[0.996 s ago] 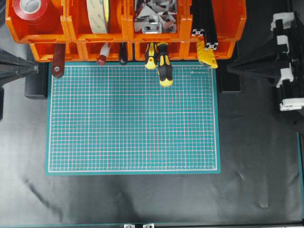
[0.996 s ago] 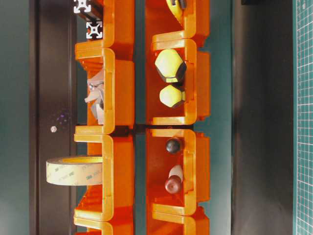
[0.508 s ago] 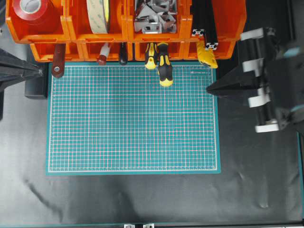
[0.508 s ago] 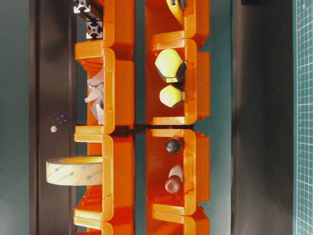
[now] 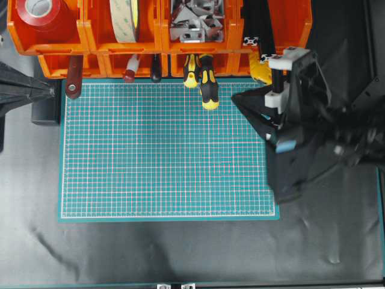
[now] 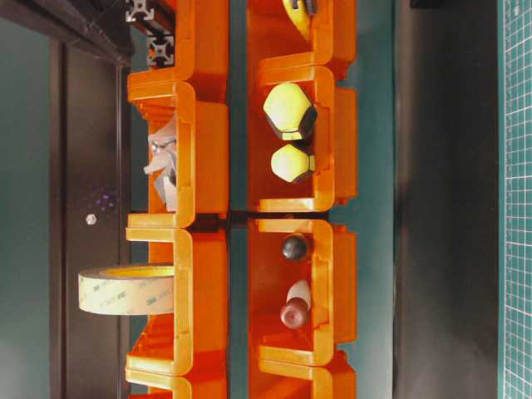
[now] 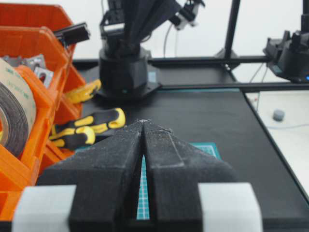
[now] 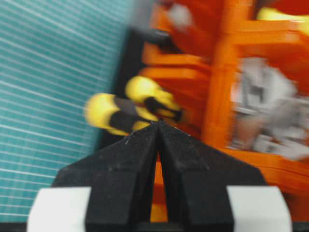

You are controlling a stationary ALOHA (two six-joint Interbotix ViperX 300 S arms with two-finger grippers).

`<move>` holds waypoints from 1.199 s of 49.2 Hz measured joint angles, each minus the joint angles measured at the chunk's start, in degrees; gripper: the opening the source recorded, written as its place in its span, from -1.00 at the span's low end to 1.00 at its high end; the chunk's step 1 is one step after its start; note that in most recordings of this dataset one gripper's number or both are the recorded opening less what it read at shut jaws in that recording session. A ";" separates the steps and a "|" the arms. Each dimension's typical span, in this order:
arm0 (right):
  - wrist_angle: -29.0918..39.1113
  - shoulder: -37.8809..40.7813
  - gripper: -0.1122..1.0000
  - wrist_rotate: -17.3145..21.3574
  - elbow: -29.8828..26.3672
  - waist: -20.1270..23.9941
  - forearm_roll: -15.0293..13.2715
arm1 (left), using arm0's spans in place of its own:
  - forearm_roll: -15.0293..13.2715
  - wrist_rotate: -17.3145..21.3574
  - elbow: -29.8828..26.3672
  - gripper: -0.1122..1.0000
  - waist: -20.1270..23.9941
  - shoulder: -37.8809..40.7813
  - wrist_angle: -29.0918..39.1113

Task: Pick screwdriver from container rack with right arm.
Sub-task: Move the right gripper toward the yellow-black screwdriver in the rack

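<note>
Right gripper (image 5: 236, 99) clenched on nothing, fingertips pressed together, poised over the right edge of the green cutting mat (image 5: 162, 156), just right of the screwdriver (image 5: 208, 87). Screwdriver handle black and yellow, jutting from a lower bin of the orange container rack (image 5: 150, 63) onto the mat's top edge, beside a stubbier yellow-handled screwdriver (image 5: 191, 72). Left gripper (image 5: 51, 90) also clenched, empty, at the mat's left edge. Upper bins holding red tape (image 5: 41, 12), a tan tape roll (image 5: 125, 18) and metal brackets (image 5: 195, 21).

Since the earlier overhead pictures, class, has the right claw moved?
Yes. The right claw has swung leftward from beyond the green mat's right edge to over its top right corner, nearer the screwdriver.
</note>
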 measured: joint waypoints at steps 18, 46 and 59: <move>11.43 8.61 -0.79 13.45 2.99 8.79 -11.95 | 0.00 -0.09 0.09 -0.80 -0.18 1.23 0.00; 10.63 13.80 0.33 12.92 4.48 8.00 -12.30 | 0.00 -0.26 0.00 -0.79 -0.97 4.75 -1.58; 9.67 16.52 0.69 13.54 4.48 6.50 -14.41 | 0.00 -0.26 0.09 -0.80 -1.23 4.83 -2.11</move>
